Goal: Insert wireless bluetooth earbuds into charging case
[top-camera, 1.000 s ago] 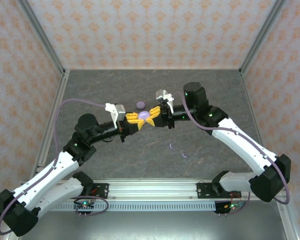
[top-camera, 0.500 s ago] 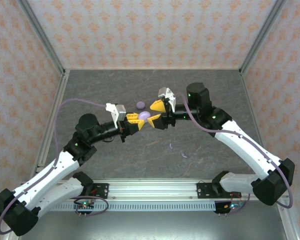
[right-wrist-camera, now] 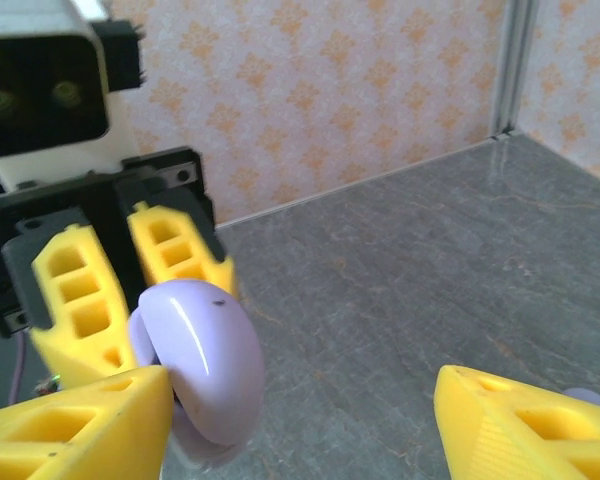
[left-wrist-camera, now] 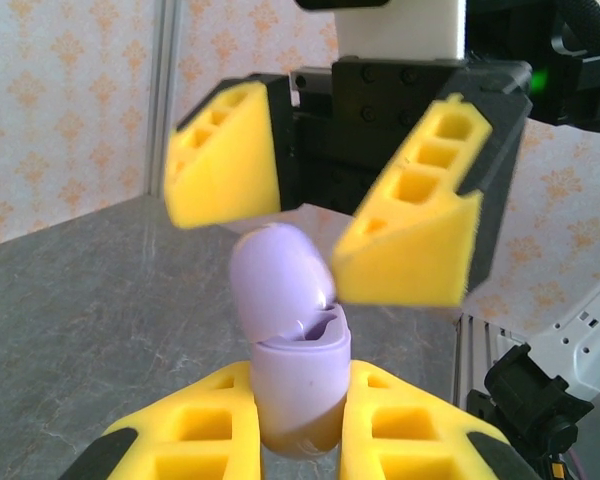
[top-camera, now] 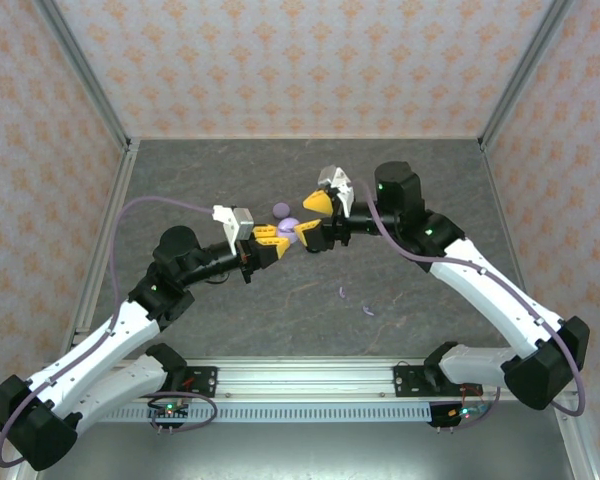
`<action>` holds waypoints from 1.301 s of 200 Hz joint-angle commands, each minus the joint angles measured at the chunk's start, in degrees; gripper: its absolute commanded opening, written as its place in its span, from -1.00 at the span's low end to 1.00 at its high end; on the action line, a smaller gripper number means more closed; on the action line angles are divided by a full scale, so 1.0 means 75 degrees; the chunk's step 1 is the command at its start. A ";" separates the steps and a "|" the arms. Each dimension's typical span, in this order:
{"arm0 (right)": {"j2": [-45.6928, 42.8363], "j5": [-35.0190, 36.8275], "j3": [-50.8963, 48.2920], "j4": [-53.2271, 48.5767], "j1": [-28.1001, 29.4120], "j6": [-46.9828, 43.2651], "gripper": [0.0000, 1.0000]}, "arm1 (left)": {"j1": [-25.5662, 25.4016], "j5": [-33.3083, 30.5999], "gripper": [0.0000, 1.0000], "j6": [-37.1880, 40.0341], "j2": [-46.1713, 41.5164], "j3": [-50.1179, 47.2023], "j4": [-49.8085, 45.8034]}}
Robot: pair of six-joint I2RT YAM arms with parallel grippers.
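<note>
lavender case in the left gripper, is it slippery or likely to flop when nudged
Probably slippery: the lavender case is glossy and rounded, pinched low in the left gripper. Its lid stands ajar, seemingly on a hinge, so a nudge would likely swing it.

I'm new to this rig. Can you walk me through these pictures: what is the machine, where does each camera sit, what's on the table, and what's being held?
Two robot arms are bolted at the near edge of a grey table. The wide picture looks down from above and behind them. The other two come from a camera on each wrist. The left arm's fingers, the yellow wedges, are shut on a lavender case whose lid stands ajar. The right arm's fingers stand open near that lid. On the table lie a round lavender piece and two tiny lavender earbuds.
</note>
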 commanded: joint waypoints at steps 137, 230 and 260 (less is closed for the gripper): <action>-0.0726 0.4077 -0.0205 -0.2861 -0.0322 0.1712 0.40 | -0.0095 -0.0201 -0.79 0.0264 0.0024 -0.0124 -0.0085; 0.0680 0.5245 -0.2027 -0.4391 -0.0319 0.4235 0.14 | -0.0101 -0.0287 -0.80 0.0338 -0.0111 -0.0358 -0.0173; 0.1089 0.4442 -0.3022 -0.3403 -0.0231 0.4885 0.00 | -0.0095 -0.0318 -0.80 0.0367 -0.0171 -0.0444 -0.0167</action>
